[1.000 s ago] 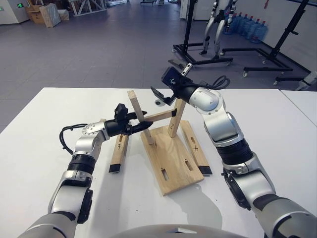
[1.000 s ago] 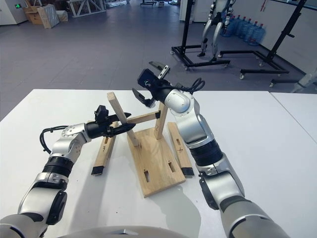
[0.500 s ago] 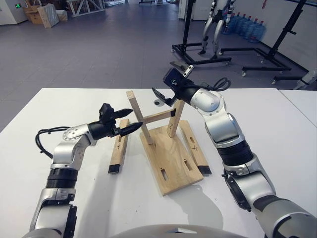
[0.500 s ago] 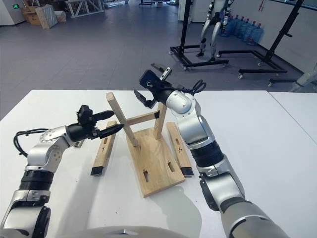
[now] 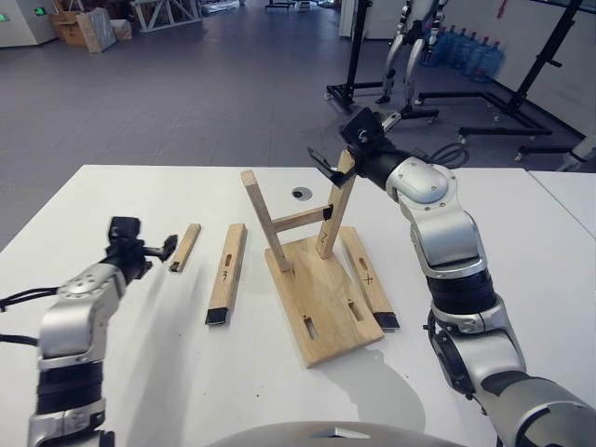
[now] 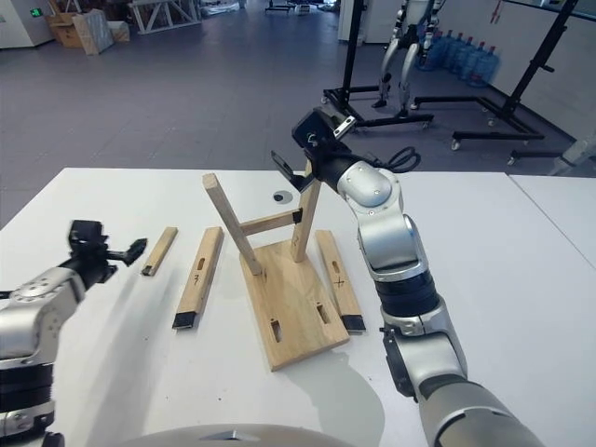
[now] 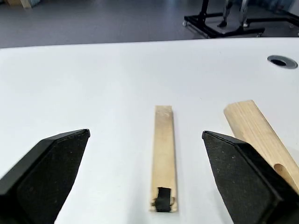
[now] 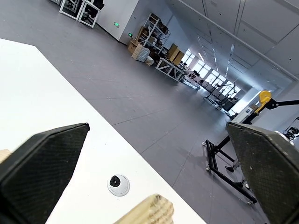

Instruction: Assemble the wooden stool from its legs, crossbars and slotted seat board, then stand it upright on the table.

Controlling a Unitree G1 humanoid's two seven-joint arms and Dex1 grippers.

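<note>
The slotted seat board (image 5: 326, 303) lies flat on the white table. Two legs stand in it, the left leg (image 5: 265, 219) tilted and the right leg (image 5: 333, 209) nearly upright, joined by a crossbar (image 5: 300, 220). My right gripper (image 5: 349, 149) is open around the top of the right leg (image 8: 148, 209). One loose slotted leg (image 5: 226, 275) lies left of the board, another (image 5: 368, 279) along its right side. A short loose crossbar (image 7: 163, 158) lies further left, just ahead of my open left gripper (image 5: 154, 251), which holds nothing.
A round cable hole (image 5: 300, 193) sits in the table behind the stool parts. A second white table (image 5: 568, 191) adjoins on the right. Black wheeled racks (image 5: 484, 93) stand on the floor far behind. Bare table surface (image 5: 140, 372) spreads in front.
My left gripper has drawn back from the tilted leg, far to the left, uncovering the short crossbar. My right gripper has moved only slightly at the top of the right leg.
</note>
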